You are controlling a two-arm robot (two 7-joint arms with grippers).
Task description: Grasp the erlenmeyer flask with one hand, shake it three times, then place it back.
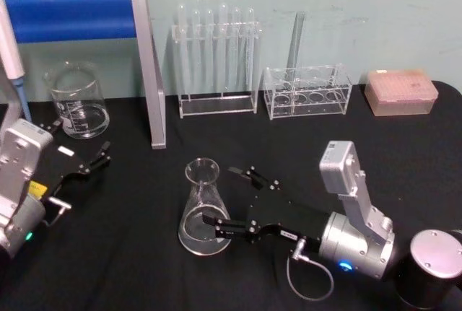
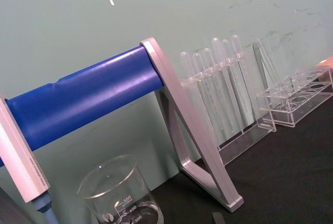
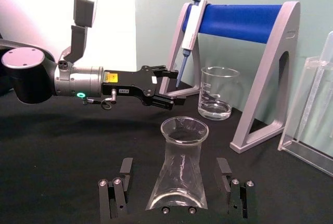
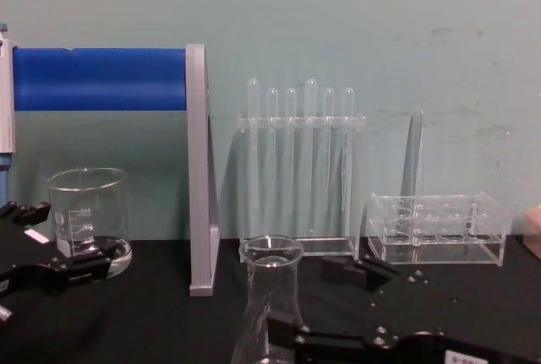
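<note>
The flask [image 1: 201, 206] stood upright on the black table [image 1: 130, 253], near its front middle. The right gripper [image 1: 221, 197] lay low with its fingers spread, one on each side of the flask's body, with gaps to the glass. The left gripper [image 3: 178, 87] rested with its fingers apart near the beaker [image 1: 77, 100].

In the chest view the base of the erlenmeyer flask [image 4: 269, 290] is cut off by the lower edge. In the head view part of its lower wall is covered by the near finger of the right gripper [image 1: 220, 195]. The beaker [image 2: 122, 193] is cropped by the left wrist view's edge, and the pipette [image 1: 9, 44] by the head view's left edge.
</note>
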